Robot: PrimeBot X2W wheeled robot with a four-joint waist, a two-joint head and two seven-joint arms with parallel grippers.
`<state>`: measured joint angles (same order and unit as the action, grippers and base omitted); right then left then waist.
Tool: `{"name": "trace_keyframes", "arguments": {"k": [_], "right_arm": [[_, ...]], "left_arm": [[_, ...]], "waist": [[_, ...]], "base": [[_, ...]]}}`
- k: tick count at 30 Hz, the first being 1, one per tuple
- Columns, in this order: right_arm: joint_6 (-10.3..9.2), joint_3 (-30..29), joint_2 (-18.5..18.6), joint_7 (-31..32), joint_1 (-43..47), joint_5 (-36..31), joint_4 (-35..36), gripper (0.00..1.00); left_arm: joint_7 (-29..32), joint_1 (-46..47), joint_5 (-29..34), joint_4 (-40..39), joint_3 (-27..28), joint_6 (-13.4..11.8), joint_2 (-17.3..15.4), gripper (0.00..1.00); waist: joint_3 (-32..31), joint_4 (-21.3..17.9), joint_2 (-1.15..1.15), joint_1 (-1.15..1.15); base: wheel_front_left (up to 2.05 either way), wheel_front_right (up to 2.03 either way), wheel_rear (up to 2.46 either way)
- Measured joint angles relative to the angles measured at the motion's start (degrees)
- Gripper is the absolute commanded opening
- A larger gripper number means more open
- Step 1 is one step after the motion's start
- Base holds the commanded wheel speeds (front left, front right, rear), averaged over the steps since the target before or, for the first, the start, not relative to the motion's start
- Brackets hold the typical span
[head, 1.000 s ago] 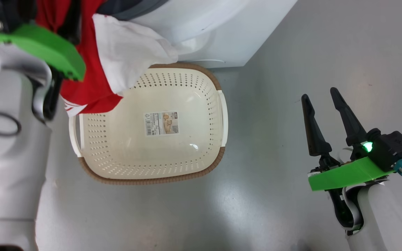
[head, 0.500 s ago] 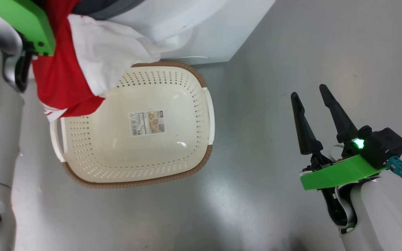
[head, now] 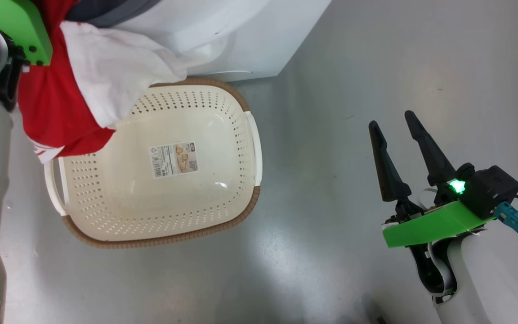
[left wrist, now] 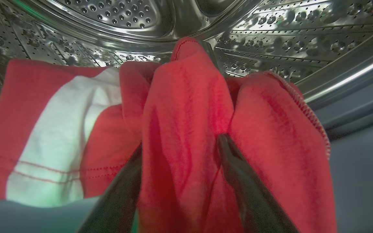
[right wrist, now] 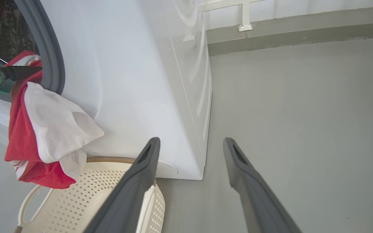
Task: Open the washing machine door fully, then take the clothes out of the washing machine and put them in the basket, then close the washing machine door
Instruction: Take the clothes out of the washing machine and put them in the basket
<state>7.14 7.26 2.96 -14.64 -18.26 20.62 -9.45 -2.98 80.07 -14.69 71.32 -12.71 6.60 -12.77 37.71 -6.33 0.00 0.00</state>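
Glossy grey floor [head: 331,135]; cream perforated plastic basket [head: 236,135] at nine o'clock, boxy white washing machine [head: 241,40] at eleven. The right gripper [head: 391,119] gapes empty; the left gripper [left wrist: 180,142], apart, straddles red-white fabric clothes [left wrist: 186,97].

Left end effector [left wrist: 180,145] and right end effector [head: 391,119], both with fingers wide apart.

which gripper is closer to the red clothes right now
Left. The left gripper, open, straddles a fold of the clothes inside the washing machine; the right gripper hangs open above the floor, well right of the basket.
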Motion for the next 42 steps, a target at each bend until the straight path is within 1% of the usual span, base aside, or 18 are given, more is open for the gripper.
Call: {"name": "trace_keyframes", "arguments": {"k": [1,2,3,4,5,6,14,17,22,25,32,37,42], "right_arm": [[0.0,0.0,0.0,0.0,0.0,0.0,0.0,1.0],[0.0,0.1,0.0,0.0,0.0,0.0,0.0,1.0],[0.0,0.1,0.0,0.0,0.0,0.0,0.0,1.0],[0.0,0.1,0.0,0.0,0.0,0.1,0.0,1.0],[0.0,0.1,0.0,0.0,0.0,0.1,0.0,1.0],[0.0,0.1,0.0,0.0,0.0,0.1,0.0,1.0],[0.0,-0.6,0.0,0.0,0.0,0.1,0.0,1.0],[0.0,-0.8,0.0,0.0,0.0,0.0,0.0,1.0],[0.0,-1.5,0.0,0.0,0.0,-0.3,0.0,1.0],[0.0,-1.9,0.0,0.0,0.0,-0.6,0.0,1.0],[0.0,-2.8,0.0,0.0,0.8,-1.1,-0.1,1.0],[0.0,-3.2,0.0,0.0,1.0,-1.1,-0.1,1.0],[0.0,-3.4,0.0,0.0,2.0,-1.1,-0.1,1.0]], "left_arm": [[-0.2,0.1,0.0,0.2,-0.2,0.0,0.0,1.0],[-0.7,0.2,0.0,0.4,-0.3,0.1,0.0,0.77],[-1.0,0.2,-0.2,0.6,-0.5,0.1,0.0,0.41],[-1.5,0.2,-0.4,0.8,-0.6,0.1,0.1,0.19],[-2.0,0.2,-0.6,0.9,-0.7,0.2,0.1,0.0],[-2.5,0.3,-0.6,1.1,-0.8,0.5,0.1,0.0],[-8.5,0.2,-3.2,1.5,-1.3,0.6,1.1,0.0],[-9.8,-0.2,-3.9,1.1,-1.4,0.6,1.5,0.0],[-11.3,-2.6,-6.0,-2.4,-1.5,0.6,2.4,0.0],[-11.3,-5.1,-6.7,-7.8,-0.9,0.6,2.2,0.0],[-11.3,-13.8,-6.0,-22.4,3.5,0.6,2.2,0.0],[-11.3,-19.8,-4.1,-31.7,7.0,0.6,3.3,0.0],[-11.3,-25.1,-3.0,-39.9,9.2,0.6,4.4,0.0]], "waist": [[0.0,-0.1,0.0,0.0],[0.1,-0.2,0.0,0.0],[0.1,-0.3,0.0,0.0],[0.1,-0.3,0.0,0.0],[0.1,-0.3,0.0,0.0],[0.1,-0.3,0.0,0.0],[-0.3,0.7,0.0,0.0],[-0.6,1.1,0.0,0.0],[-1.6,2.2,0.0,0.0],[-2.2,2.8,0.0,0.0],[-3.6,4.3,0.0,0.0],[-4.5,5.2,0.0,0.0],[-5.2,5.8,0.0,0.0]], "base": [[0.0,0.0,0.0],[0.0,0.0,0.0],[0.0,0.0,0.0],[0.0,0.0,0.0],[0.0,0.0,0.0],[0.0,0.0,0.0],[0.0,0.0,0.0],[0.0,0.0,0.0],[0.0,0.0,0.0],[0.0,0.0,0.0],[0.0,0.0,0.0],[0.0,0.0,0.0],[0.0,0.0,0.0]]}}
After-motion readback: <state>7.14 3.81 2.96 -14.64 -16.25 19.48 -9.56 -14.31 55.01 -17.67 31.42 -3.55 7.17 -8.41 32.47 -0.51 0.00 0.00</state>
